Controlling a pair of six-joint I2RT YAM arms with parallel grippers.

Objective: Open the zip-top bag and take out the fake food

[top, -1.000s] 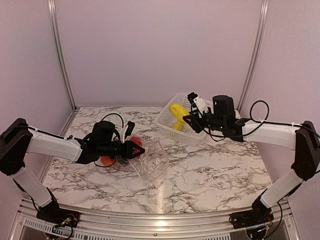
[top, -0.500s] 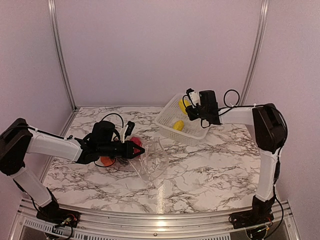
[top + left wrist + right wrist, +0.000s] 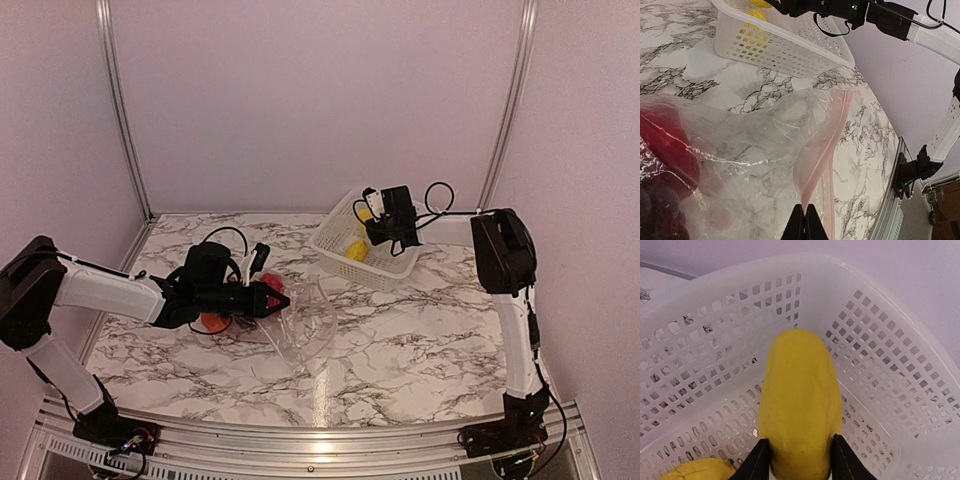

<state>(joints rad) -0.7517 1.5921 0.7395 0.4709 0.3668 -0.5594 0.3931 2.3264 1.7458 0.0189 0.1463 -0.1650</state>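
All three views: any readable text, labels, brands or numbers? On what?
None: no readable text in any view.
The zip-top bag, the white basket, the yellow fruit and the marble table all show blank surfaces.

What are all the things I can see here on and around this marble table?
zip-top bag: one, clear with pink zip strip, left of centre
red apple: one, red, inside the bag
grape bunch: one, dark purple, inside the bag
orange piece: one, orange, below the left wrist
basket: one, white, far right
held yellow fruit: one, yellow, within the basket
second yellow fruit: one, yellow, basket floor
table: one, marbled
left gripper: black, shut on the zip strip
right gripper: black, gripping the held fruit
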